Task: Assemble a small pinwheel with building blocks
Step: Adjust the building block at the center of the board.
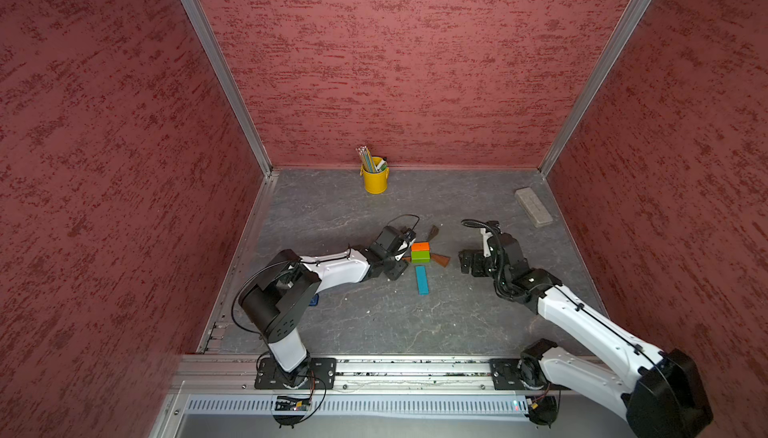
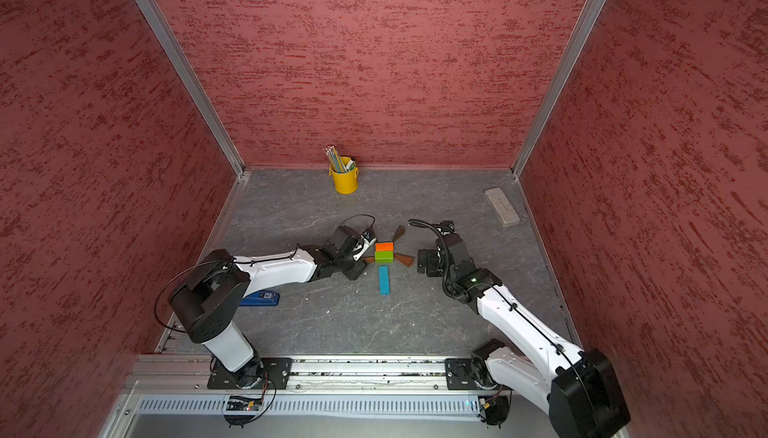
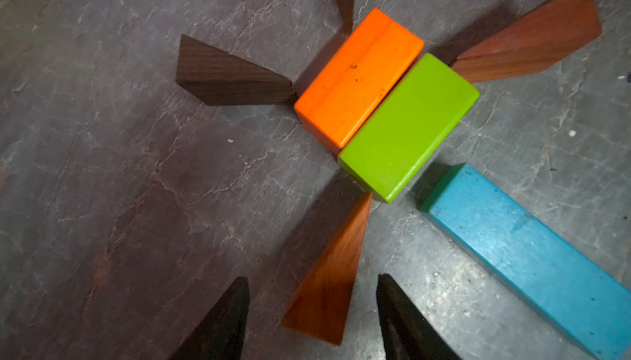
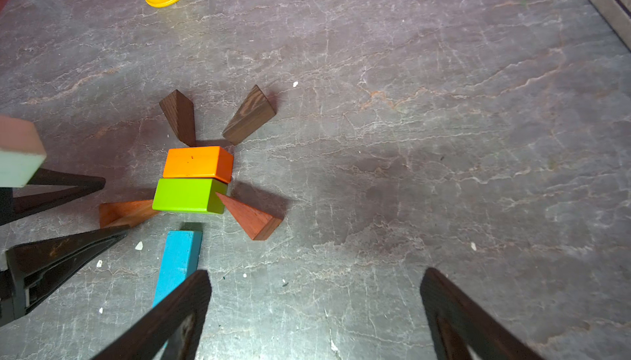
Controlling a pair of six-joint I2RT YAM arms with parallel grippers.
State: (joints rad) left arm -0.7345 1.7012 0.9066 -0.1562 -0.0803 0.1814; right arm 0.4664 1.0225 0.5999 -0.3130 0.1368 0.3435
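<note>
Left jaws, partly open, straddle the reddish wedge (image 3: 327,279) at the pinwheel's (image 1: 420,256) 8 o'clock, gaps both sides. Right jaws gape wide, empty, at 3 o'clock.

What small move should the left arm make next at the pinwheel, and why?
Probably close the left gripper on the reddish wedge. The wedge lies between the open fingers, a gap on each side, its tip by the corner of the green block. A grip would let the arm set this blade finely.
</note>
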